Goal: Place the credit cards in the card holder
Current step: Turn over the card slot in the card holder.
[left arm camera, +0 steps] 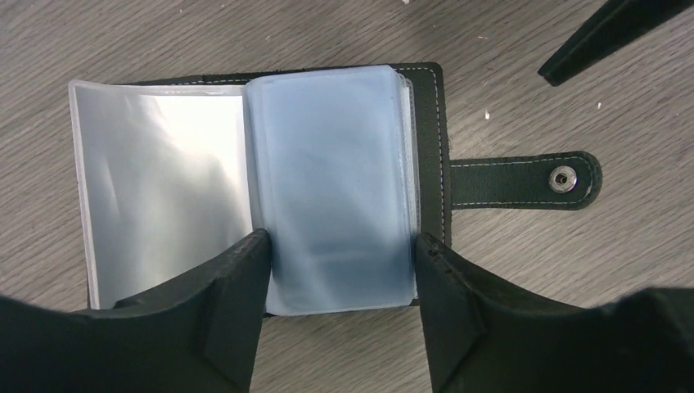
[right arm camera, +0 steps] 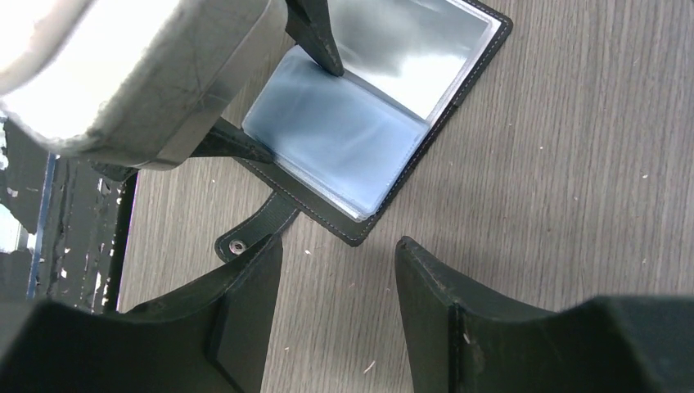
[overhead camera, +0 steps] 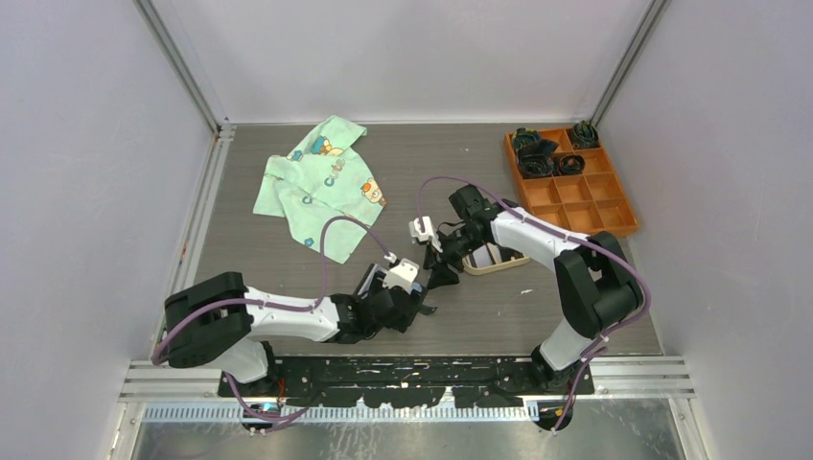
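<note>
1. The surface is a grey wood-grain table (overhead camera: 288,297). Plain white walls (overhead camera: 403,48) enclose it on three sides, with a metal post in each far corner.
2. One pale green child's shirt (overhead camera: 321,182) lies crumpled at the upper left of the table in the top view.
3. One orange divided tray (overhead camera: 587,213) sits at the upper right. Its far compartments hold black coiled items.
4. One beige oval tray (overhead camera: 479,269) lies just right of centre, beside the right arm. The credit cards (overhead camera: 494,255) lie in it, too small to count.
5. One card holder (left arm camera: 327,180) lies open and flat on the table at centre, in the middle of both wrist views. Its clear sleeves lie open to both sides. Its one snap tab (left arm camera: 524,180) is stretched out to the right in the left wrist view.
6. The left gripper (left arm camera: 340,246) straddles the right-hand stack of sleeves, with one finger at each side of its near end. I cannot tell whether the fingers press on the stack.
7. The right gripper (right arm camera: 340,246) is at the lower edge of its own view. Its jaws are apart, with only bare table between them, and its left finger is just beside the tab.
</note>
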Controlling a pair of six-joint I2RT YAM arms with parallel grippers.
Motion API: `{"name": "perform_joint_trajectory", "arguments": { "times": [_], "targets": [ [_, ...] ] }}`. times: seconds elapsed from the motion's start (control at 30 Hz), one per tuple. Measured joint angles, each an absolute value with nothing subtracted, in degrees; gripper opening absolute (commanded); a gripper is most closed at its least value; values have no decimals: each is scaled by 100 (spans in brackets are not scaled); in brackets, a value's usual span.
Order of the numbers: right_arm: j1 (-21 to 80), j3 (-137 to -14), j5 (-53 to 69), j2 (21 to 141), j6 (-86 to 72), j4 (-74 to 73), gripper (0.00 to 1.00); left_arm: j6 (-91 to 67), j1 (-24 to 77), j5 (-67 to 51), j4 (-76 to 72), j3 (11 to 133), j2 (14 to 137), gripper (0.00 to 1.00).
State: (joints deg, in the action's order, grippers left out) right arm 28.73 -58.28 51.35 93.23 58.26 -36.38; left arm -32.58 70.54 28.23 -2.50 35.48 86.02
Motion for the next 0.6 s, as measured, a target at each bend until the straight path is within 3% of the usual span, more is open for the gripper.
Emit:
{"name": "perform_joint_trajectory", "arguments": {
  "times": [0.27, 0.6],
  "targets": [
    [2853, -5828, 5214, 9323, 5889, -3717, 58, -3260, 7050, 2840, -215, 3524, 8530, 37],
    [2849, -5789, 5465, 9323, 6147, -3841, 55, -3398, 6158, 1728, -403, 2899, 7728, 29]
  ]
}}
